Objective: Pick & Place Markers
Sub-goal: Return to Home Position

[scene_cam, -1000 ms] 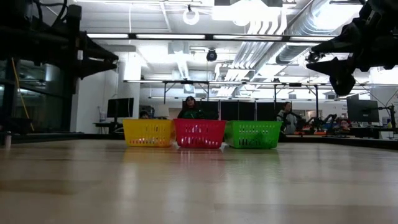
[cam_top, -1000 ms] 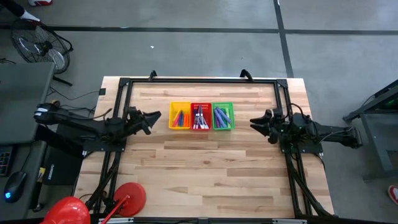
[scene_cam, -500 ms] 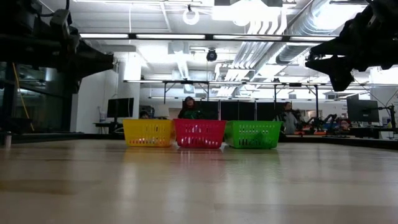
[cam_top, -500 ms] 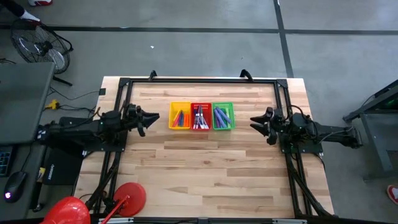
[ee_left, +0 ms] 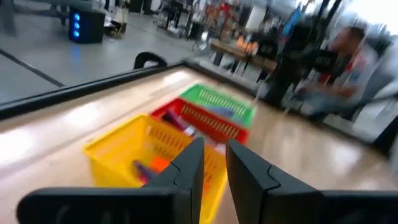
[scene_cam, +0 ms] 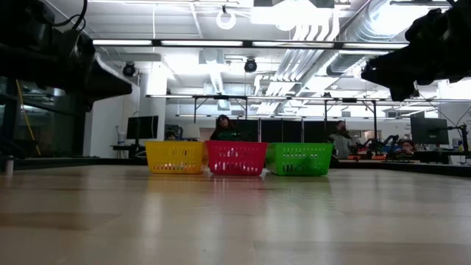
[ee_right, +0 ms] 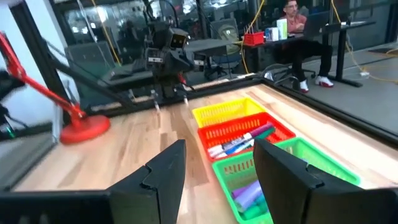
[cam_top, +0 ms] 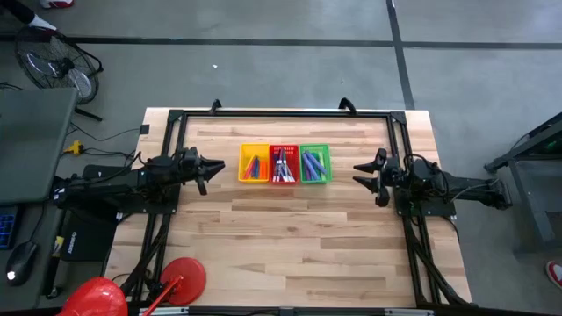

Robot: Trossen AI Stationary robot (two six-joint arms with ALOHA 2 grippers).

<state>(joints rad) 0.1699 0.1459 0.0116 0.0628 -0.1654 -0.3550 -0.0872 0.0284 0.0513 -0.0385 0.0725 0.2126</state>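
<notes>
The markers lie in three small mesh baskets in a row at the far middle of the table: yellow basket, red basket and green basket. Orange and purple markers show in the yellow one. White, red and blue ones are in the red one, and blue and purple ones in the green one. My left gripper hovers left of the yellow basket, open by a narrow gap. My right gripper hovers right of the green basket, partly open. Both hold nothing.
A black frame rail runs along the table's far edge and down both sides. A red disc-footed stand sits at the near left corner. Bare wood lies in front of the baskets. People sit at desks in the room beyond.
My left arm has shifted its posture and drawn its elbow in, while its gripper has stayed left of the yellow basket. My right gripper has stayed at the same height. The baskets and markers have not moved.
</notes>
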